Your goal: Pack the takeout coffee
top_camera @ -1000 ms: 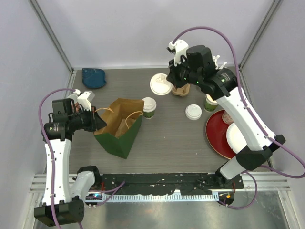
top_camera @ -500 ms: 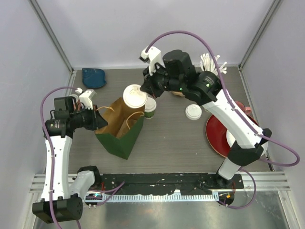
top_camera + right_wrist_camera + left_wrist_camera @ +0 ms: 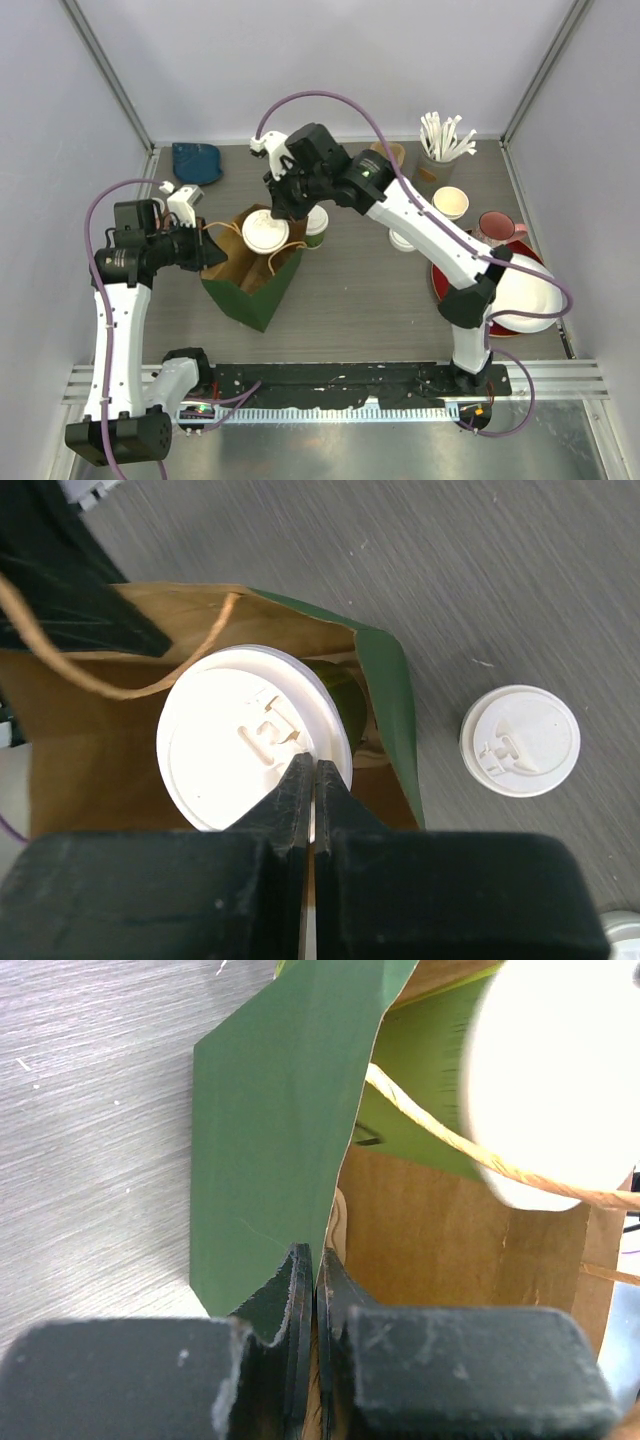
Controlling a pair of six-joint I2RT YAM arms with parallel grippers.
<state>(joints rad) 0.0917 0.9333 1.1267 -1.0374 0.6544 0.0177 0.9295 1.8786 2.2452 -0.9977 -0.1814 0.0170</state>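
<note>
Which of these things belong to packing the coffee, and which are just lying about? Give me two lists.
Job: green paper bag, lidded cup over it, lidded cup beside it.
Lying about: blue object, cup of white sticks, open cup, pink mug, red plate.

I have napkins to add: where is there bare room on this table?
Bare table lies between the green paper bag and the red plate, toward the near edge. A smaller strip lies behind the bag, by the blue cloth. The far right corner is crowded: straws, an open cup, a pink mug.
</note>
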